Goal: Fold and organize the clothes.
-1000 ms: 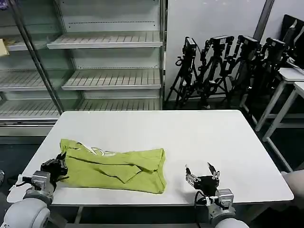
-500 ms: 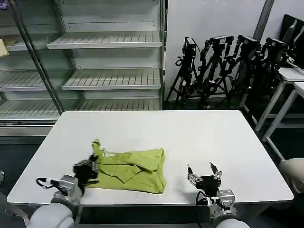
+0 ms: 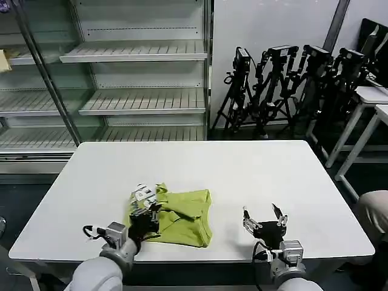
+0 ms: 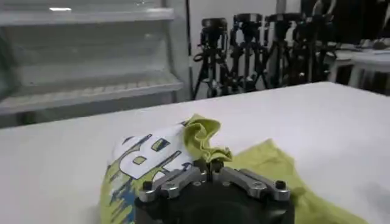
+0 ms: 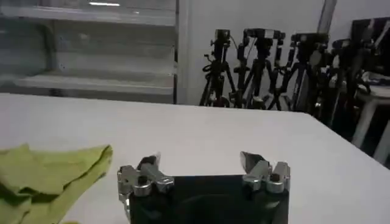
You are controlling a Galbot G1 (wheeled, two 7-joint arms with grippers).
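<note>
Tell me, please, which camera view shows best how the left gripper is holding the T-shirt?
The left wrist view: the left gripper is shut on a bunched edge of the T-shirt, lifted off the table. The head view shows the whole shirt but little of the grip; the right wrist view catches one shirt corner.

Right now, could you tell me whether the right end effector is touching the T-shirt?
Apart. In the head view the right end effector hovers open over bare table, with a clear white gap between it and the T-shirt.
</note>
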